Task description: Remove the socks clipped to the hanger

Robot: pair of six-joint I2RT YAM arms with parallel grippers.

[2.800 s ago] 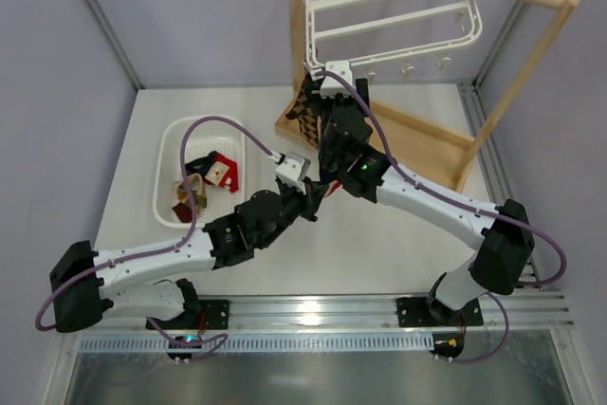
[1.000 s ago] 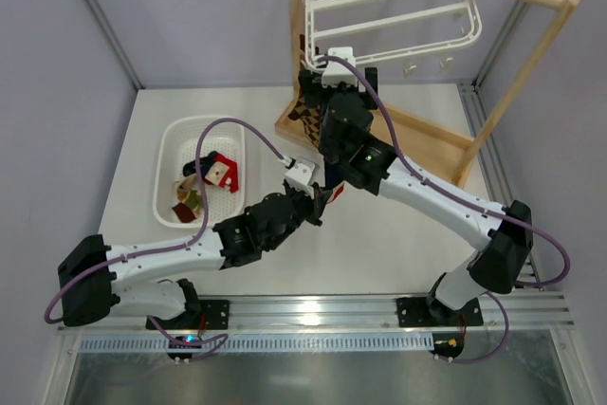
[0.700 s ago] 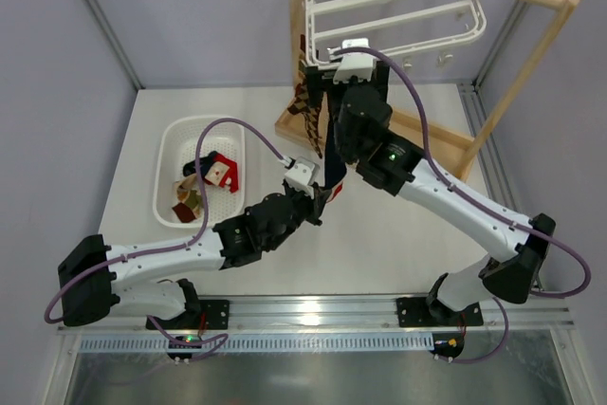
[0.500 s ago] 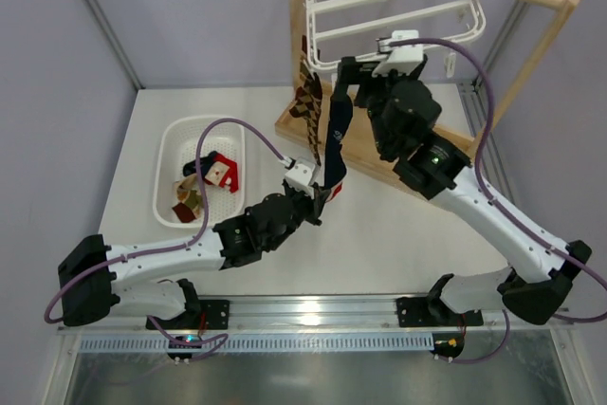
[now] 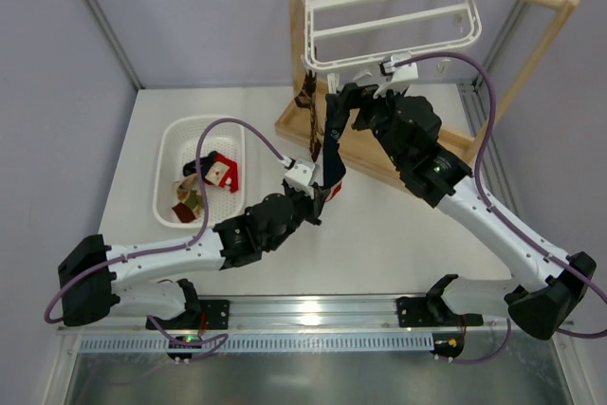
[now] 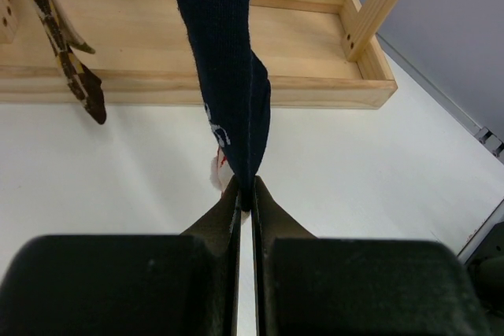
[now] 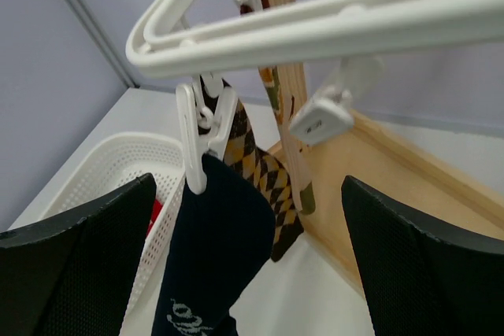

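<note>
The only writing is a bit of white cursive stitched low on the navy sock [image 7: 220, 249]. The right wrist view cuts it off at the bottom edge, and in the left wrist view it shows only as small white marks, so it cannot be read.

The navy sock [image 5: 331, 144] hangs from a white clip [image 7: 205, 127] on the near-left corner of the hanger [image 5: 389, 21] and runs down toward the table [image 5: 379, 244]. The left gripper [image 5: 322, 196] is clenched on its lower end, and the fabric is pinched between the two dark fingers [image 6: 228, 214]. A red and white patch shows at that end of the sock.

The right gripper [image 5: 349, 94] is up beside the clip. Its jaws are spread wide, holding nothing, and they frame the clip and the sock top from the near side.

Just behind the navy sock, a brown and black argyle sock [image 5: 306, 106] dangles from another clip on the same corner, against the upright of the wooden stand [image 5: 446, 142]. A second white clip [image 7: 323, 116] swings loose to the right of it. The stand's tray base sits at the far edge of the table, right of centre.

A white slotted basket [image 5: 163, 177] lies near the left edge of the table and holds a heap of socks [image 5: 204, 182] in red, cream and brown.
</note>
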